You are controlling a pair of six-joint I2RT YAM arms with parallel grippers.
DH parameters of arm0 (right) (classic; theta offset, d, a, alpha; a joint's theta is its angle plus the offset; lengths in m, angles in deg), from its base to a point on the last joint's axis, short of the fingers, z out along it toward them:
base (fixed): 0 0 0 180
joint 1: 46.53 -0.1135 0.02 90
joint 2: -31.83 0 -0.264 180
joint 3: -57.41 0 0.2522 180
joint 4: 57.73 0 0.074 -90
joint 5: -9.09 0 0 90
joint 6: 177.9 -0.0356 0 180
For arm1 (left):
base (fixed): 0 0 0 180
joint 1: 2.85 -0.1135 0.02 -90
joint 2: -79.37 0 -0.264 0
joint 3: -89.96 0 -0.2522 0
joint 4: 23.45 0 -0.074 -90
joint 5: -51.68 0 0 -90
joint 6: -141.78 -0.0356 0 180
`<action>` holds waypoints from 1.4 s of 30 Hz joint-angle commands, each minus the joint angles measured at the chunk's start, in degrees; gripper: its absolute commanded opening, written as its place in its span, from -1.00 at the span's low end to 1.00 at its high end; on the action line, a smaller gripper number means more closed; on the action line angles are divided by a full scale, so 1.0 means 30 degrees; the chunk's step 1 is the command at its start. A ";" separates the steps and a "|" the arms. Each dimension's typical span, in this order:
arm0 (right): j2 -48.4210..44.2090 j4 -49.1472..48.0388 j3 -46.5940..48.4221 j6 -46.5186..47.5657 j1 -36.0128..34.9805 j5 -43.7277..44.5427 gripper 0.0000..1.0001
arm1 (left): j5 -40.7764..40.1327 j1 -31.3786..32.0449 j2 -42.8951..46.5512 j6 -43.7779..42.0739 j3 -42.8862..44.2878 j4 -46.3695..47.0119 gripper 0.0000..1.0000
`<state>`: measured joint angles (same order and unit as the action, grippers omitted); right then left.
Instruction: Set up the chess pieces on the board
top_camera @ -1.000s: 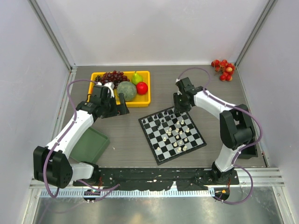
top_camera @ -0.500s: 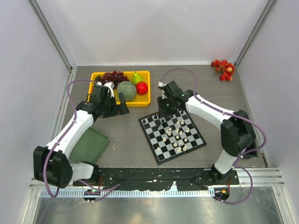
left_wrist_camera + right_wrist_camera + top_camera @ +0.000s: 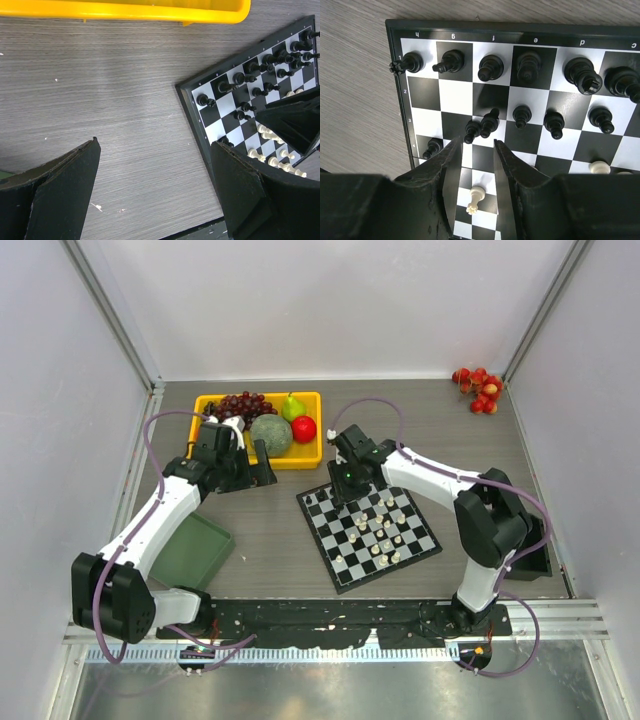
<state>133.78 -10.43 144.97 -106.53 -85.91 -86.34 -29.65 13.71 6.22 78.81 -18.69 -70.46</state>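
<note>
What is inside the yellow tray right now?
The yellow tray holds dark grapes, a pear, a green melon and a red apple. The left gripper hides its near-left corner.

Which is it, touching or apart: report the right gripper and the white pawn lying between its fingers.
Apart. In the right wrist view the right gripper straddles the white pawn, with board visible between it and each finger.

The board [image 3: 368,522] lay flat on my bench, turned at an angle, its checkered squares framed by a thin black border. The chess pieces [image 3: 490,67] stood upright: black ones along the far rows, cream-white ones scattered nearer mid-board.
</note>
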 commanded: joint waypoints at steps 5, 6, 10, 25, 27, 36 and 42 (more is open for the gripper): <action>0.0557 0.0041 0.0683 -0.0205 -0.0146 0.0170 -0.28 | 0.0392 0.0077 0.0270 0.0103 0.0083 0.0597 0.98; 0.0673 0.0041 0.0712 -0.0205 -0.0146 0.0170 -0.29 | 0.0392 0.0077 0.0270 0.0132 0.0083 0.0597 0.98; 0.0937 0.0041 0.0829 -0.0205 -0.0117 0.0141 -0.34 | 0.0392 0.0077 0.0299 0.0132 0.0025 0.0597 0.98; 0.1641 0.0041 0.1328 -0.0117 -0.0146 0.0199 -0.56 | 0.0422 0.0077 -0.0022 0.0073 0.0142 0.0655 0.98; 0.1670 0.0012 0.1328 -0.0146 -0.0146 0.0170 -0.60 | 0.0392 0.0077 -0.0052 0.0044 0.0142 0.0626 0.98; 0.2021 -0.0105 0.2118 -0.0117 -0.0146 0.0170 -0.63 | 0.0217 0.0077 0.0006 -0.0014 0.0083 0.0568 0.98; 0.2461 -0.0135 0.2616 -0.0146 -0.0146 0.0375 -0.62 | 0.0217 0.0077 -0.0081 -0.0043 0.0142 0.0567 0.98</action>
<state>140.32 -10.08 150.07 -106.68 -85.95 -86.03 -29.48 13.71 5.96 78.78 -18.69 -70.44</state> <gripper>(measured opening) 0.196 0.993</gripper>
